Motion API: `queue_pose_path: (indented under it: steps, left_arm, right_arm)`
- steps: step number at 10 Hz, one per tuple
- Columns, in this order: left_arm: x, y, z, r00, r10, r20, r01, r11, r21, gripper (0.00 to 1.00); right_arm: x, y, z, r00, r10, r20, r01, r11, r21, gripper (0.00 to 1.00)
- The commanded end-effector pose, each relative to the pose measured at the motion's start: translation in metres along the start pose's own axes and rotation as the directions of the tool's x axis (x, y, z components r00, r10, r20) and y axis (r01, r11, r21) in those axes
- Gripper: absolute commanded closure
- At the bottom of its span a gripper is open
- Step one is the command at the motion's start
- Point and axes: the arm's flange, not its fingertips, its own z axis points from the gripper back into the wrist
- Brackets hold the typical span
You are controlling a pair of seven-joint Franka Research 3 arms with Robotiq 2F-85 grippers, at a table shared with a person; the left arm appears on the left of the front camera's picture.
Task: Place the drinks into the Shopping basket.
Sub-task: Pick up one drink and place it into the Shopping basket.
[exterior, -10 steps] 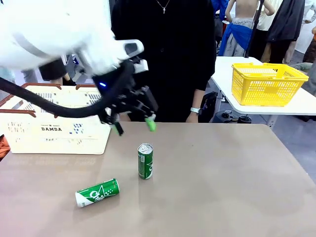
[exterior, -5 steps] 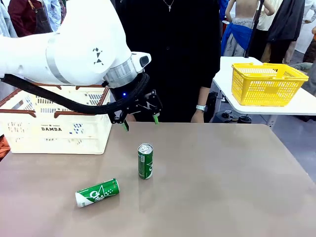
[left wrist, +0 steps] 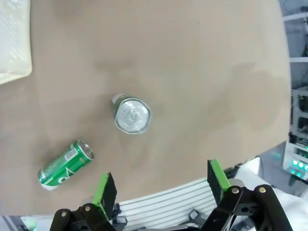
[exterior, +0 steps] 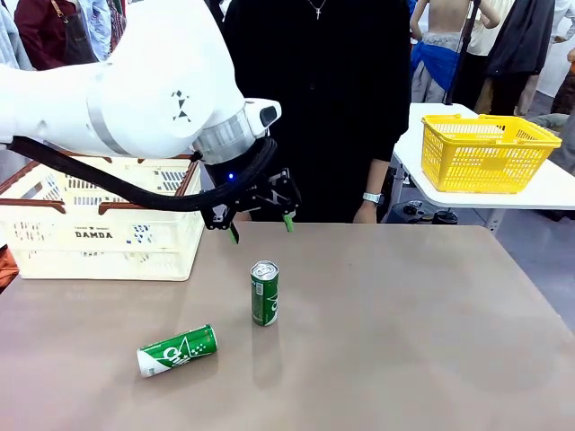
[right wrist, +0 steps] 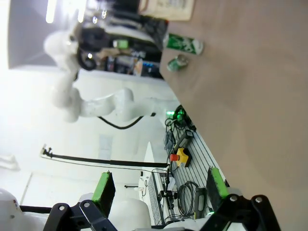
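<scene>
Roughly under left pincer [exterior: 260, 229]: upright can [exterior: 264, 294]

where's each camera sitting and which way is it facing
Front: fixed on the robot's side, facing across the table to the person; left pincer shows.
Left wrist: looks down past that pincer on the upright green can and lying green can.
Right wrist: rolled sideways, looks along the table past the right pincer.
All three share both cans.

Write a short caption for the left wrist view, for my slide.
Open left gripper above a table with an upright green can and a lying green can.
</scene>
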Motion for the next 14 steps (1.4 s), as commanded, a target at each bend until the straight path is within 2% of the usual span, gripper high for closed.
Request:
queue_pose_path:
  steps: [1, 3, 9, 12, 14]
  left_arm:
    - [0.001, -0.001, -0.033, 0.998, 0.024, 0.06, -0.031, 0.992, 0.121, 0.0]
    - [0.005, 0.001, -0.055, 0.998, 0.01, 0.055, -0.021, 0.981, 0.191, 0.0]
    - [0.02, -0.006, -0.127, 0.998, -0.035, 0.046, 0.024, 0.974, 0.223, 0.0]
    - [0.028, -0.006, -0.143, 1.0, -0.021, 0.011, 0.018, 0.972, 0.235, 0.0]
    - [0.029, -0.006, -0.144, 0.999, -0.026, 0.018, 0.021, 0.974, 0.226, 0.0]
  right_arm:
    - [0.0, 0.004, -0.003, 1.0, -0.023, 0.005, 0.023, 1.0, -0.013, 0.0]
    - [0.0, 0.004, -0.003, 1.0, -0.023, 0.005, 0.023, 1.0, -0.013, 0.0]
    - [0.0, 0.004, -0.003, 1.0, -0.023, 0.005, 0.023, 1.0, -0.013, 0.0]
    - [0.0, 0.004, -0.003, 1.0, -0.023, 0.005, 0.023, 1.0, -0.013, 0.0]
    - [0.0, 0.004, -0.003, 1.0, -0.023, 0.005, 0.023, 1.0, -0.013, 0.0]
